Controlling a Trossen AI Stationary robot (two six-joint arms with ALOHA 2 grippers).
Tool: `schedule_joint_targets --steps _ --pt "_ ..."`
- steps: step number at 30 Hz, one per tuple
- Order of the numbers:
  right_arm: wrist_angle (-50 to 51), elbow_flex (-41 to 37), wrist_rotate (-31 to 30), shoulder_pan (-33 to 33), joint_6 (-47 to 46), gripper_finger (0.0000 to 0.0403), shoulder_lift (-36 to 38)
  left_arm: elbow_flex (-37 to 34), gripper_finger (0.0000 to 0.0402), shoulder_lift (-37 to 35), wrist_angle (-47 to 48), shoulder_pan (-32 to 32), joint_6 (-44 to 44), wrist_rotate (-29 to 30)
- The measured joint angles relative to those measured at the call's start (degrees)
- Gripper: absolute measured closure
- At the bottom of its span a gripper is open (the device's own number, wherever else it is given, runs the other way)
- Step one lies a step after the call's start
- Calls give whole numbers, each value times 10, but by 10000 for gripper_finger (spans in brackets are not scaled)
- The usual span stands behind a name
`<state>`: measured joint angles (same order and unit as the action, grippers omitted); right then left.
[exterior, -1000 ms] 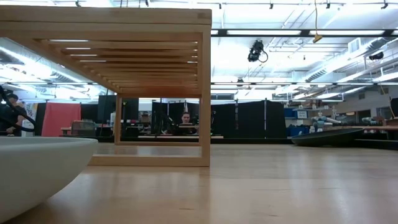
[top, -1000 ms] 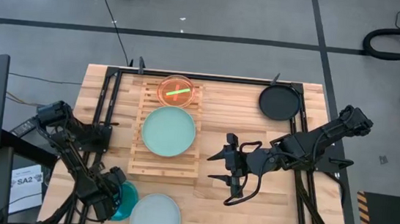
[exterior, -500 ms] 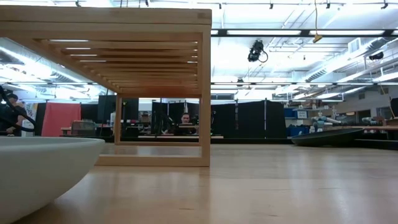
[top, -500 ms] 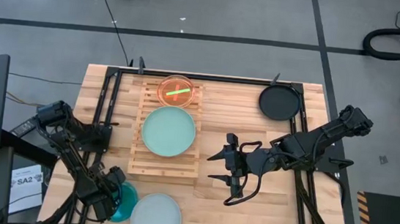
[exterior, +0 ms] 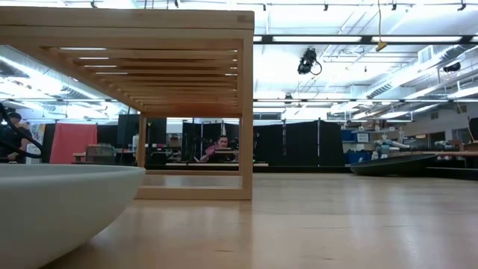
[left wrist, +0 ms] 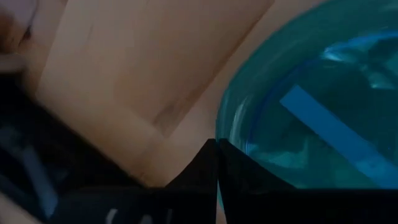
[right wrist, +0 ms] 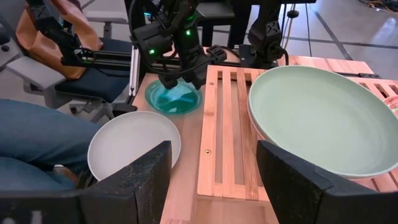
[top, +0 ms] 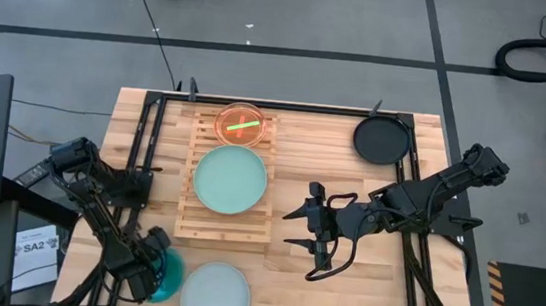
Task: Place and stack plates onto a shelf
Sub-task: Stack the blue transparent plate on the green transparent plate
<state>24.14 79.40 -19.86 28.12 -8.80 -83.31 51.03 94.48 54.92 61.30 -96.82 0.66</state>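
My left gripper (top: 153,267) is shut on a small translucent blue plate (top: 171,274) at the table's near left corner. It also shows in the right wrist view (right wrist: 180,79). A whitish plate (top: 214,293) lies on the table right beside the blue plate. A pale mint-green plate (top: 230,179) lies on the slats of the light-wood shelf (top: 224,227). A small red plate (top: 244,124) sits at the shelf's far end. My right gripper (top: 314,232) is open and empty, right of the shelf. My left gripper pinches the blue plate's rim (left wrist: 221,134) between its two fingers, on the plate's left side. The fingers come from above and from the left, slanting down. The plate still rests on the table.
A black disc (top: 382,140) lies at the far right corner. A person's leg in jeans (right wrist: 37,143) is just off the table's near edge. Bare planks lie between the shelf and my right arm.
The whitish plate has slid a little toward the table's right edge. In the low view its rim reaches farther across than before. Neither arm has visibly moved.
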Motion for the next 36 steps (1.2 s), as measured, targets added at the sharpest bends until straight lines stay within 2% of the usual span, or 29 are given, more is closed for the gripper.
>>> schedule_joint_targets --steps 4,12,36 --pt "0 0 0 0 0 163 0 0 394 0 12 0 -1 -23" --pt "0 0 0 0 0 163 0 11 397 0 30 0 -1 -30" --pt "0 0 0 0 0 163 0 245 401 0 326 0 12 -28"
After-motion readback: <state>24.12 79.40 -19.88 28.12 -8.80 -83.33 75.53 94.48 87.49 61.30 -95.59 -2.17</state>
